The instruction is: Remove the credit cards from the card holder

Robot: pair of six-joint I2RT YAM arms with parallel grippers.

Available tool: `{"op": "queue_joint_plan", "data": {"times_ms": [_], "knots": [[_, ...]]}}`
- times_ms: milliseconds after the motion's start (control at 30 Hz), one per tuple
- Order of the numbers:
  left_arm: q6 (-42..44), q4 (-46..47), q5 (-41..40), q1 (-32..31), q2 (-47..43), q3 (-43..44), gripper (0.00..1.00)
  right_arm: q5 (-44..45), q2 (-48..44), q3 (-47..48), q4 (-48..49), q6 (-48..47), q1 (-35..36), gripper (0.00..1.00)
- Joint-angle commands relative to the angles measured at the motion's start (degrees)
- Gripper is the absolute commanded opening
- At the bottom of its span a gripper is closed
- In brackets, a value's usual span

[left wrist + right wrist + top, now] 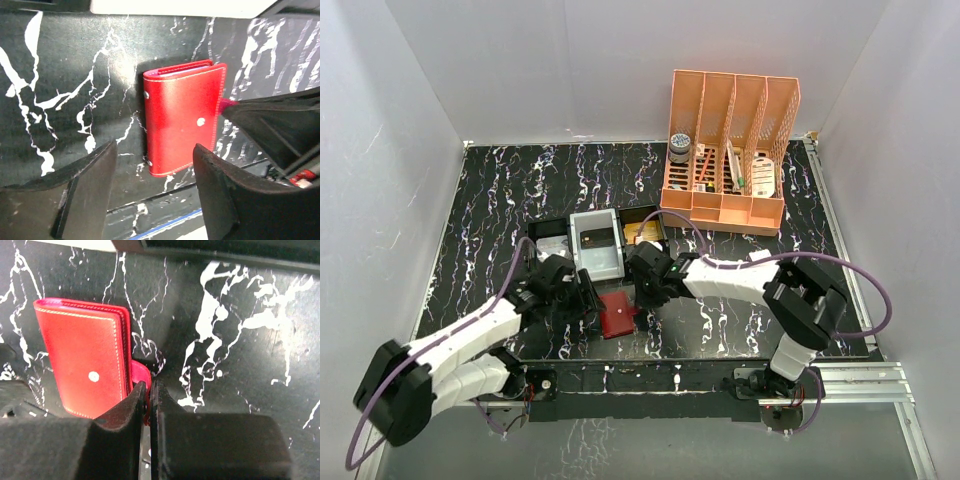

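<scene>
Card holder folded shut | right tool clamped on its tab | left tool spread wide — beside it | tray just behind

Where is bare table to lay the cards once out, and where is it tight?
Bare: back-left table, between the left wall, black tray and orange organizer; also the strip right of the card holder, beside the right arm. Crowded: the card holder, between the left claw and right claw.
</scene>
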Motion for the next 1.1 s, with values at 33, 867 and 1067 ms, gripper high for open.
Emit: {"op": "queue_joint_plan", "data": {"times_ms": [33,867,1067], "knots": [[-4.60,-4.09,-5.67,0.03,-13.15,-1.59,0.72,-4.73,-8.97,-4.81,7.06,2.60,-0.25,0.00],[-7.08,-6.97,-6.86,0.46,-33.63,-3.04,0.97,-19.62,-14.12,-9.34,22.31,6.40,-2.93,0.00],[-3.36,-0.87,1.31,0.47,-20.91,-2.47,0.89,-20.09,-20.46,-21.70,24.50,7.04,-9.59,0.00]]}}
